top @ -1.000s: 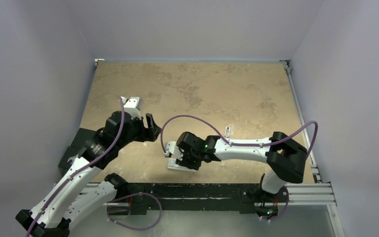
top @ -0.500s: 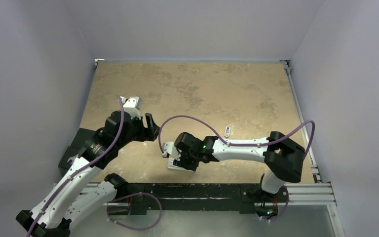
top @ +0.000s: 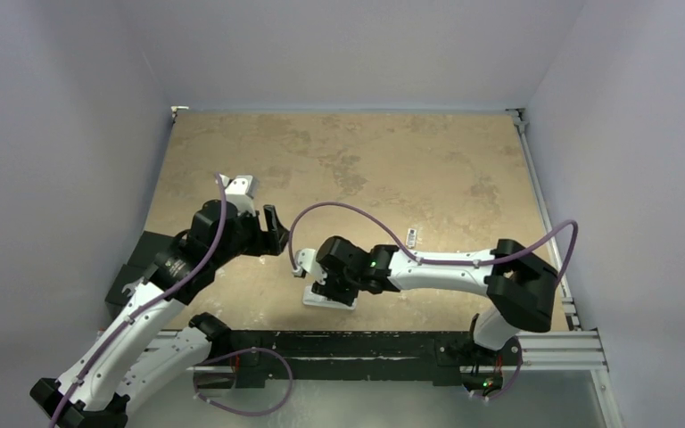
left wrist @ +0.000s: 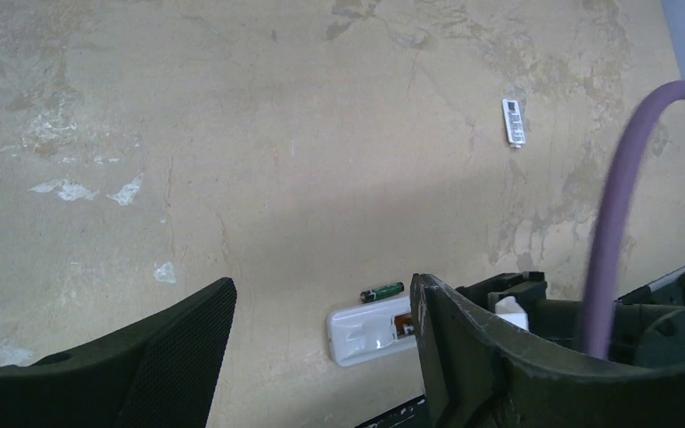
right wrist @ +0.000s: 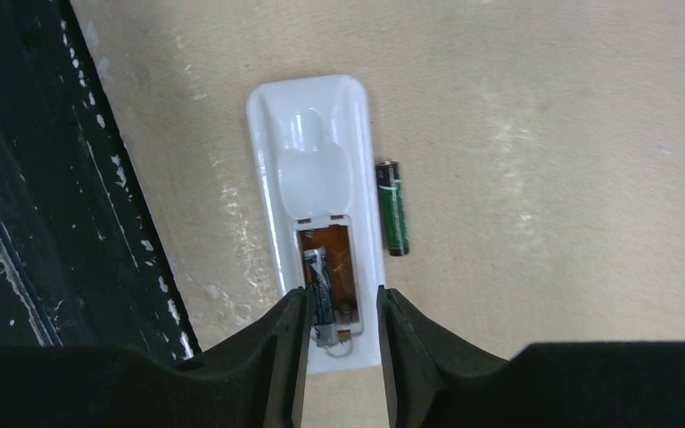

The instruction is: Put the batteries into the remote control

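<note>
The right hand [right wrist: 341,303] has parted its fingers slightly and stands released over the remote control [right wrist: 312,152] at the tabletop's [right wrist: 544,134] near edge. One battery [right wrist: 317,281] sits in the bay [right wrist: 341,259]. The other battery [right wrist: 393,207] lies just beside the remote's far side. The left hand [left wrist: 321,303] hangs released, empty.

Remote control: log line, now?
remote control: bay open; seated battery: in bay; loose battery: alongside; right gripper: open over bay; left gripper: open

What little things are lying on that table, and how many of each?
Remote control: 1
Batteries: 2, one loose beside the remote, the other in its bay
Small white piece lying apart: 1
Total: 4
</note>
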Action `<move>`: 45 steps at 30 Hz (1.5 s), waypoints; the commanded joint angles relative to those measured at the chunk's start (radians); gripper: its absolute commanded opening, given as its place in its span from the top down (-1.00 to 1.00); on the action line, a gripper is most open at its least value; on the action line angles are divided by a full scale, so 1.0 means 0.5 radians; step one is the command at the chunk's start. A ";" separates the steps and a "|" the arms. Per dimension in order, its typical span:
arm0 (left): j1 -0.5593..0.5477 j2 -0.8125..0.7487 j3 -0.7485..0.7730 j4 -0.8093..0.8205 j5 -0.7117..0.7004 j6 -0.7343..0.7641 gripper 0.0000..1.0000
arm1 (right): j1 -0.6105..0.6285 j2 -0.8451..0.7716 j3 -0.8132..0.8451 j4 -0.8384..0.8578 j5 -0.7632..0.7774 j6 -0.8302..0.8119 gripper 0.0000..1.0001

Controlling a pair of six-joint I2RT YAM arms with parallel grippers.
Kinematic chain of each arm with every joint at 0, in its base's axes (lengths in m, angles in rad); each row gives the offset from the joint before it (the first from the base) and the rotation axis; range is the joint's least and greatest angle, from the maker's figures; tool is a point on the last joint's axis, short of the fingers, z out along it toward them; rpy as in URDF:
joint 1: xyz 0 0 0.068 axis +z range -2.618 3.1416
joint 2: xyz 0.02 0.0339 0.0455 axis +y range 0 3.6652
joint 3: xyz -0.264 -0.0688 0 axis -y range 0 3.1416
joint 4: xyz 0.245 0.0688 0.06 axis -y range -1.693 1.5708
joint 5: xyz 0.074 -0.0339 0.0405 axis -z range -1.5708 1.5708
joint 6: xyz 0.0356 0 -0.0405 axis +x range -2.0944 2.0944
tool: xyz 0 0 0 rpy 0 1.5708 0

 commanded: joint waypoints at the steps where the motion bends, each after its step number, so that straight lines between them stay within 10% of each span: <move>1: 0.019 0.009 0.002 0.084 0.036 0.051 -0.43 | 0.003 -0.203 0.002 0.056 0.159 0.153 0.17; 26: 0.019 0.160 -0.209 0.087 0.275 -0.363 -0.35 | -0.079 -0.832 -0.450 0.157 0.663 1.349 -0.03; 45: 0.019 0.379 -0.687 0.365 0.701 -0.665 -0.32 | -0.199 -0.666 -0.521 0.226 0.180 1.840 0.04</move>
